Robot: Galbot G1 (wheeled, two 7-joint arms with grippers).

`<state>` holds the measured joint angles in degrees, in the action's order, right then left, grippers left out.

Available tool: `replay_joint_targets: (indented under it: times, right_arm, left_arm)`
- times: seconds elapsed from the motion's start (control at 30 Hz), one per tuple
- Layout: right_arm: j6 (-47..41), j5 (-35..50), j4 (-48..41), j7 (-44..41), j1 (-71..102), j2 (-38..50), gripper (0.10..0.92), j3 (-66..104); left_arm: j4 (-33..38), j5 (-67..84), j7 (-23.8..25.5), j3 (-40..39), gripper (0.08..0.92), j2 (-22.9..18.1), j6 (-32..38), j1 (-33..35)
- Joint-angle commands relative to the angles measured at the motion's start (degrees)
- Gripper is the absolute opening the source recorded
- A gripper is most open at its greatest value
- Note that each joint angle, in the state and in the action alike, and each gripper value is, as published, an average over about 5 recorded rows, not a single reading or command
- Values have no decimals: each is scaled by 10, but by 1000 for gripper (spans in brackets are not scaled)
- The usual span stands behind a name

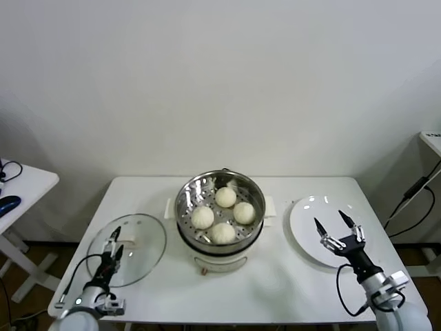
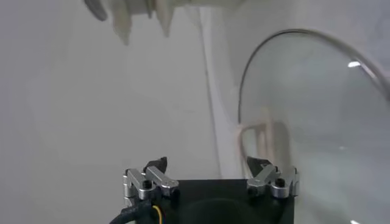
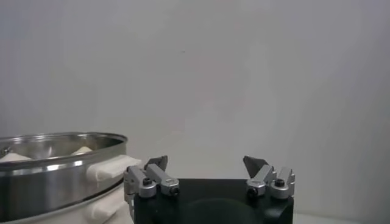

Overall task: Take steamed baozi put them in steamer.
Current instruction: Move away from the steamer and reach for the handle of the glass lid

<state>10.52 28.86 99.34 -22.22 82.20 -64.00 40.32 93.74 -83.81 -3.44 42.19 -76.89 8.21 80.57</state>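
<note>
Several cream-white steamed baozi lie on the perforated tray inside the round steel steamer at the middle of the table. In the right wrist view the steamer's rim shows with bun tops just above it. My right gripper stands open and empty over the white plate, to the right of the steamer. My left gripper stands open and empty over the glass lid, at the left. In the wrist views both the left gripper and the right gripper hold nothing.
A flat white plate lies to the right of the steamer. A round glass lid rests left of it, its rim seen in the left wrist view. A side table stands at far left, cables hang at far right.
</note>
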Motion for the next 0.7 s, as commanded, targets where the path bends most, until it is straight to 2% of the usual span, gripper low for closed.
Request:
replay_joint_targets:
  times: [0.03,0.7]
  right_arm:
    - [-1,-2,-7,0,-15,2,823,-4]
    - [2,-23,-18,-10,-25,-5,823,-11]
  left_arm:
    - [-35,-15,-3,-3,823,0,-5,-27]
    - [-86,-8,-16,-29,823,8,-24,-77]
